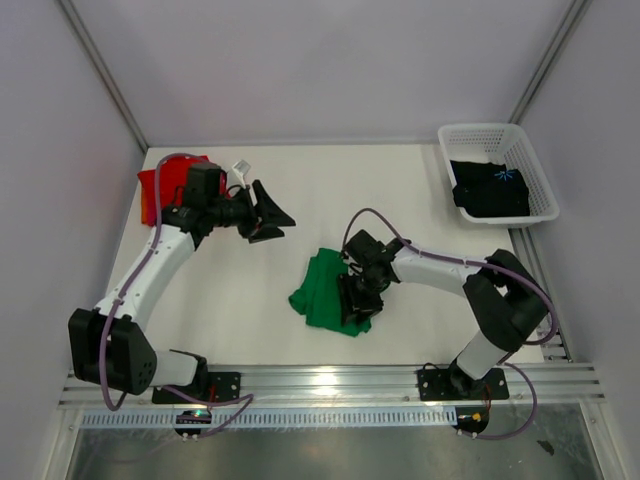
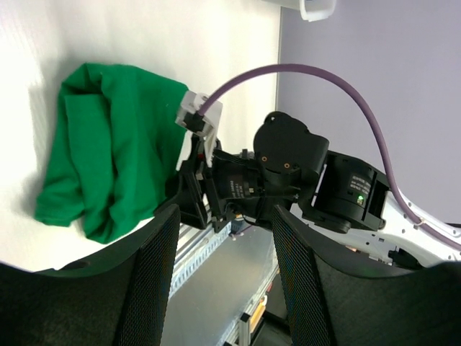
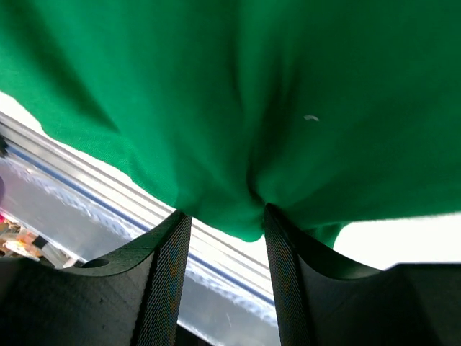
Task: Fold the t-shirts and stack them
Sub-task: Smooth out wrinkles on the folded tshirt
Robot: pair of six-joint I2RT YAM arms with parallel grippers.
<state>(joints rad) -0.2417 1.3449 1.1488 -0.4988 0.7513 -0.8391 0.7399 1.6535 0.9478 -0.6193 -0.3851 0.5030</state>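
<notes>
fingers of the right gripper stand apart at the green t-shirt. in the right wrist view the cloth is loose beyond the two parted black tips and fills the whole upper part of the frame. seen from above, that gripper sits at the lower right edge of the crumpled green heap, just right of the middle of the frame. the shirt spreads up and to the left of it on the white table. the heap is loosely doubled over, not flat.

the left gripper has its fingers standing apart with nothing between them. the left wrist view shows both mesh-faced fingers at the bottom of the frame. through the gap between them the right arm's wrist and its purple cable can be seen, and the green shirt lies at the left of that frame. from above, the left gripper hangs left of centre in the upper half of the frame, well apart from the green shirt, pointing right.

behind the left arm, at the upper left of the overhead frame, the red t-shirt lies in a heap on the table, partly hidden by the arm.

the white lattice basket stands at the upper right corner of the table. in it lies the black t-shirt, rumpled, with a small blue print showing on top.
</notes>
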